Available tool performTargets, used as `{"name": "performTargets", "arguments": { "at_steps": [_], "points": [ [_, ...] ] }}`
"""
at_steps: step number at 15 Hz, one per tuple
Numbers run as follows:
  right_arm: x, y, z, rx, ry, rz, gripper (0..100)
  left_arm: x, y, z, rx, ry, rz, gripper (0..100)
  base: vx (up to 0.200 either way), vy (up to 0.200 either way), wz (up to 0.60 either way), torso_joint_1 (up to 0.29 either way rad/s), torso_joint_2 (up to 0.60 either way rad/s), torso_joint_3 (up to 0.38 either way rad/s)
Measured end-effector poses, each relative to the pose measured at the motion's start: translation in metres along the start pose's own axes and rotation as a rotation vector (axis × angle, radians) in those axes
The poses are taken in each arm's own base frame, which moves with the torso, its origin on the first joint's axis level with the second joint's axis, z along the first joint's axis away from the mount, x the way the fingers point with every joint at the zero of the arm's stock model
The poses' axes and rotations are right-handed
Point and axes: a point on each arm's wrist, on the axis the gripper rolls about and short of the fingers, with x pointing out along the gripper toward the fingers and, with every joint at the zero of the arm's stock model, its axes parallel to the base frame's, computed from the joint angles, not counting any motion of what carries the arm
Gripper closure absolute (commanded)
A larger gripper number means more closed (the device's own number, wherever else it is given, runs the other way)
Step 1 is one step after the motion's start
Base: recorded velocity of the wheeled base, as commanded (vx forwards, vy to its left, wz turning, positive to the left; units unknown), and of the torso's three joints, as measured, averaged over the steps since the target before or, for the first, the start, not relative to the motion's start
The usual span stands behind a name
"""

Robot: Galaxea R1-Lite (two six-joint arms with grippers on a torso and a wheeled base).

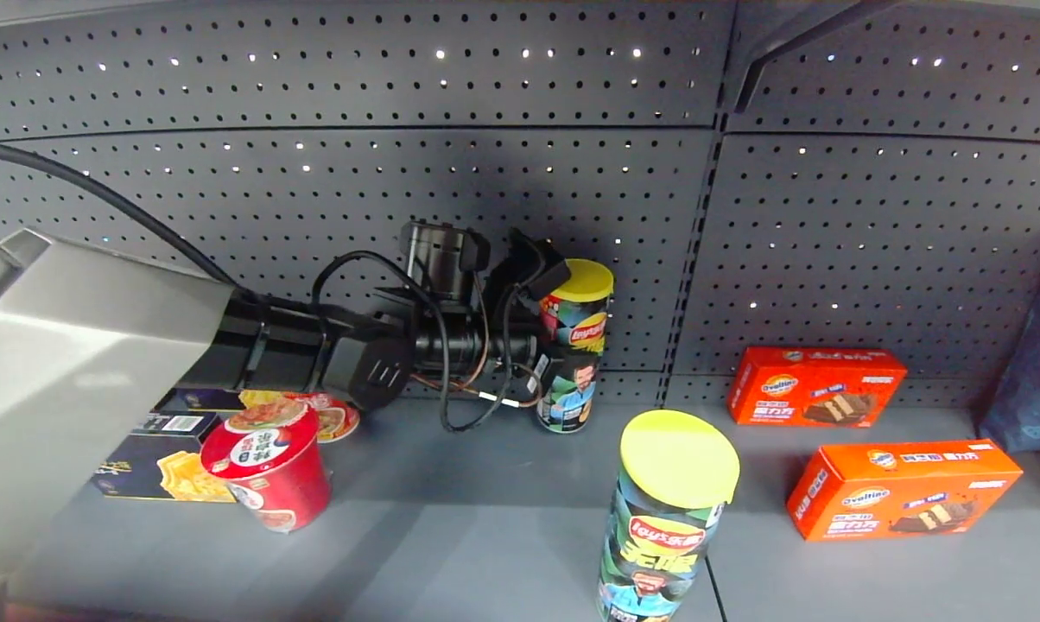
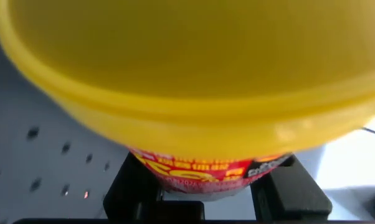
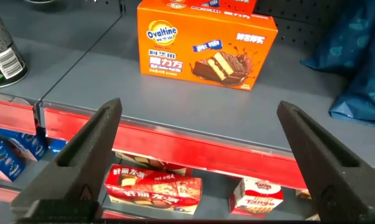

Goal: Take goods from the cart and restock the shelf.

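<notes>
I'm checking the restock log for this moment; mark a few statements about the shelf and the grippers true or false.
1. The left gripper is shut on a yellow-lidded chip can held upright close to the pegboard. True.
2. The right gripper holds an orange box. False: its fingers are wide open with nothing between them; the front orange box lies on the shelf beyond.
3. A rear orange box lies behind the front orange box, on the robot's right. True.
4. The front chip can lies on its side. False: it stands upright, lid up.
5. The red noodle cup stands between the orange boxes. False: it stands far to the robot's left.
</notes>
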Motion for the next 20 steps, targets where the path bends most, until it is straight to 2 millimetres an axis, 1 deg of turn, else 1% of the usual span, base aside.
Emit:
{"name": "performTargets", "arguments": {
  "at_steps": [4,7,15,16,20],
  "points": [
    [0.000,0.000,0.000,0.001,0.000,0.001,0,0.016,-0.005,-0.004,-0.018,0.003,-0.024,100,0.000,0.000,0.00,0.000,0.00,0.000],
    [0.000,0.000,0.000,0.002,0.001,0.003,0,0.022,-0.009,-0.004,-0.064,-0.002,-0.035,100,0.000,0.000,0.00,0.000,0.00,0.000],
    [0.000,0.000,0.000,0.011,0.002,0.002,0,0.032,-0.013,-0.012,-0.064,0.012,-0.052,100,0.000,0.000,0.00,0.000,0.00,0.000],
    [0.000,0.000,0.000,0.016,0.002,0.002,0,0.033,-0.013,-0.013,-0.062,0.014,-0.052,0,0.000,0.000,0.00,0.000,0.00,0.000],
    [0.000,0.000,0.000,0.021,0.002,0.005,0,0.034,-0.016,-0.018,-0.066,0.029,-0.058,0,0.000,0.000,0.00,0.000,0.00,0.000]
  ]
}}
